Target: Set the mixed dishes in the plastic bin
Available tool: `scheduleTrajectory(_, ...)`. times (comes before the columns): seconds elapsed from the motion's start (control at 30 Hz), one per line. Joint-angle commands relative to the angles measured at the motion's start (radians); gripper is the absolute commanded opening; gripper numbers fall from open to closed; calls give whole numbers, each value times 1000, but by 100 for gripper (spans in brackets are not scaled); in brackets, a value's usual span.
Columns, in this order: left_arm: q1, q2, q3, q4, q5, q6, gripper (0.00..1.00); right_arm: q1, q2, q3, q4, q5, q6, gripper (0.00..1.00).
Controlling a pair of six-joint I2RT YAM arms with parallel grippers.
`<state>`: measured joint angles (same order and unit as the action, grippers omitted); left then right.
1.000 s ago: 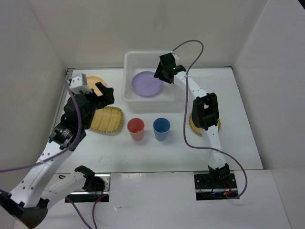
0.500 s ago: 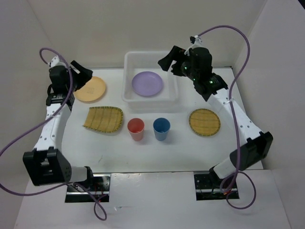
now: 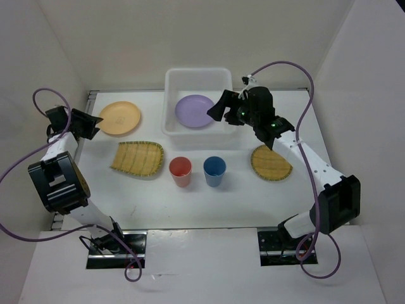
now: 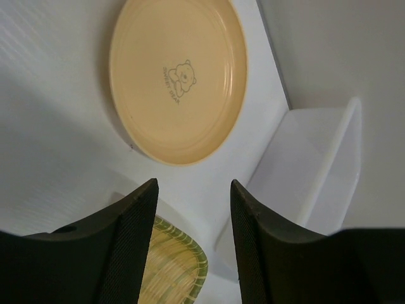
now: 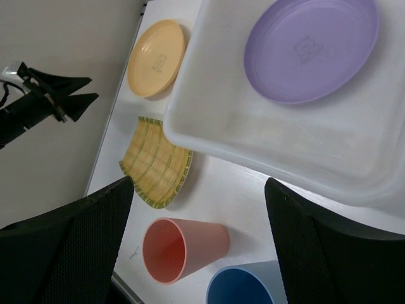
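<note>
Left of bin (image 3: pixel 197 71), which holds lilac plate (image 3: pixel 194 111): orange plate (image 3: pixel 120 118) flat on bench (image 3: pixel 209 202), left gripper (image 3: pixel 87 123) open beside it, right gripper (image 3: pixel 218 109) open at bin's right edge; plate's low rim may slip a pinch.

Lilac plate (image 3: pixel 195 111) is in the bin (image 3: pixel 197 71); orange plate (image 3: pixel 119 118), squarish tray (image 3: pixel 138 158), round tray (image 3: pixel 271 162), red cup (image 3: pixel 180 171), blue cup (image 3: pixel 214 170) all outside.

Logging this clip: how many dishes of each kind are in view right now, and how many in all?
Plates: 2 (lilac plate inside the bin, orange-yellow plate outside it)
Woven trays: 2 (squarish woven tray, round woven tray)
Cups: 2 (red cup, blue cup)
Total: 6 dishes
</note>
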<state>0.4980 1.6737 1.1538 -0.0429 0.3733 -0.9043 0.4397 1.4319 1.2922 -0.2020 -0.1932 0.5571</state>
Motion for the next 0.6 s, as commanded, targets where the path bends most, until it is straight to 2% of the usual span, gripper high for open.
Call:
scheduleTrajectory(0.0, 5, 58, 33, 17, 3, -30, 57, -1, -14, -33, 113, -61, 3, 89)
scheduleTrajectory(0.17, 5, 132, 60, -2, -68, -53, 59, -1, 18, -53, 131, -86, 3, 89)
scheduleTrajectory(0.23, 5, 156, 84, -15, -91, -53, 65, -1, 18, -53, 131, -86, 3, 90)
scheduleTrajectory(0.57, -4, 300, 191, -55, -146, -21, 68, -10, 61, -53, 150, -115, 3, 90)
